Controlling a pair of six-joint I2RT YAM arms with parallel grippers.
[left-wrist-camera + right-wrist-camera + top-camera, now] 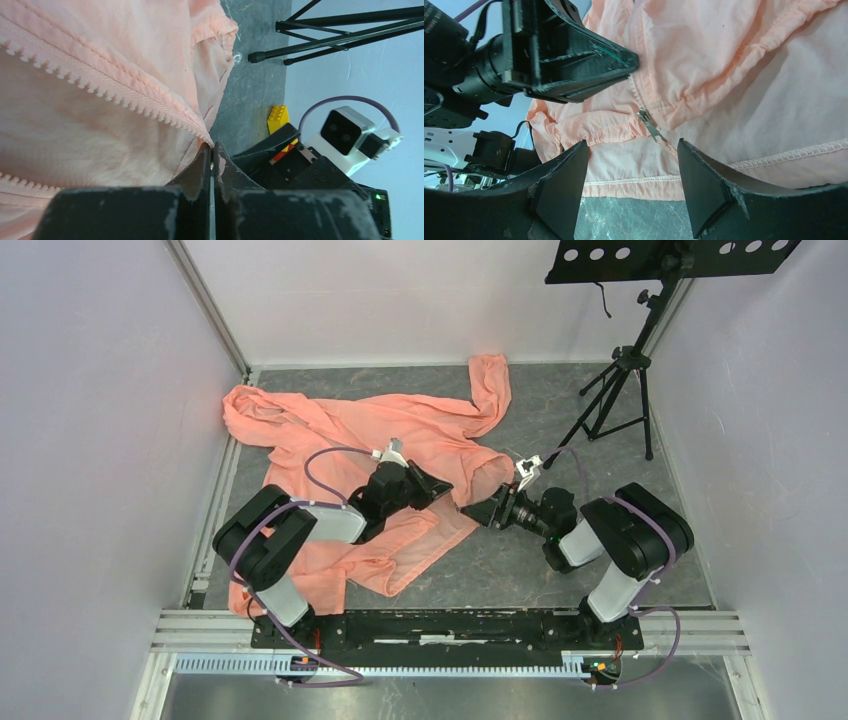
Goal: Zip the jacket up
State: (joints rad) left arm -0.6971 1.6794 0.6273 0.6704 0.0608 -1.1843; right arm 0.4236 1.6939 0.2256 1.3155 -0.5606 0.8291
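The salmon-pink jacket (400, 430) lies spread on the dark grey table (560, 420), with its hood at the far left and one sleeve reaching to the back. My left gripper (447, 490) is shut on the jacket's lower front edge. In the left wrist view the zip teeth (125, 102) run down into the closed fingertips (210, 150). My right gripper (470, 508) is open just right of it. In the right wrist view its jaws (631, 145) stand wide apart around the hem, and the small pale zipper pull (650, 127) lies just beyond them. The left gripper (631, 60) also shows there.
A black tripod stand (620, 390) stands at the back right and also shows in the left wrist view (340, 40). White walls (100, 390) close in the left, back and right. A metal rail (450, 625) runs along the near edge.
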